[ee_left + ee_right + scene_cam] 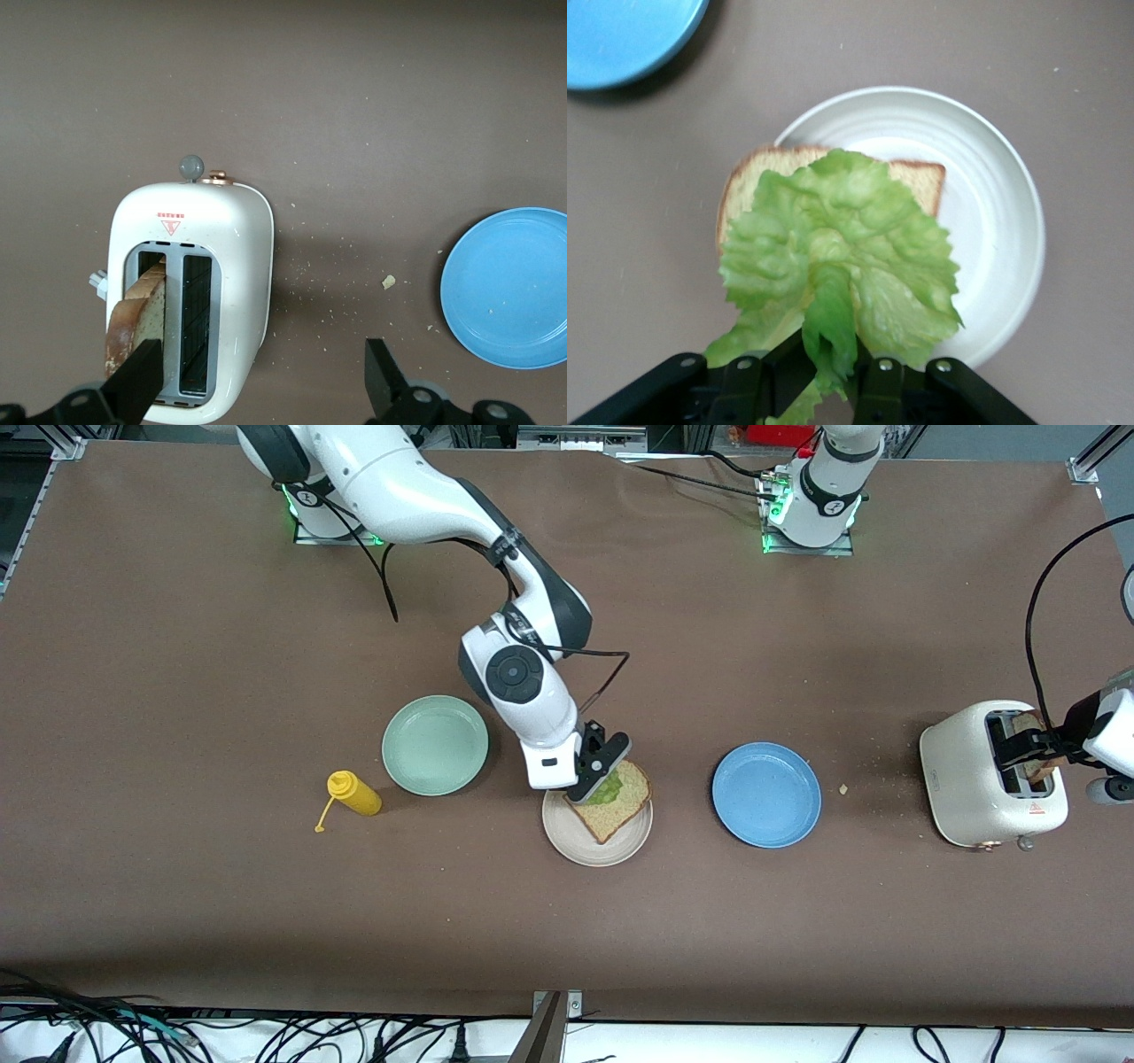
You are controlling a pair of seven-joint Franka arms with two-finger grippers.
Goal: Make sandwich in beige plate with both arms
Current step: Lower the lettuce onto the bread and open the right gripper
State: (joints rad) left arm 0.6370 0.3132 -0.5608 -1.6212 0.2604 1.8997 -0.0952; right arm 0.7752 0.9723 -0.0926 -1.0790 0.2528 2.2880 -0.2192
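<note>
While plated, bread slice [613, 808], beige plate [576, 849]

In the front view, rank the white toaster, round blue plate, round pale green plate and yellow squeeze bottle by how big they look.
1. White toaster
2. Round blue plate and round pale green plate, too alike to rank
3. Yellow squeeze bottle

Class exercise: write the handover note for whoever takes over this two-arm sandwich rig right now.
Right gripper: shut on the crinkled green lettuce leaf, over the tan bread slice on the round beige plate.
Left gripper: open over the white toaster, above a toasted slice standing in its slot.
Done: bottom slice on the plate.
Left: release the lettuce, pull the toasted slice, lay it on top.
</note>
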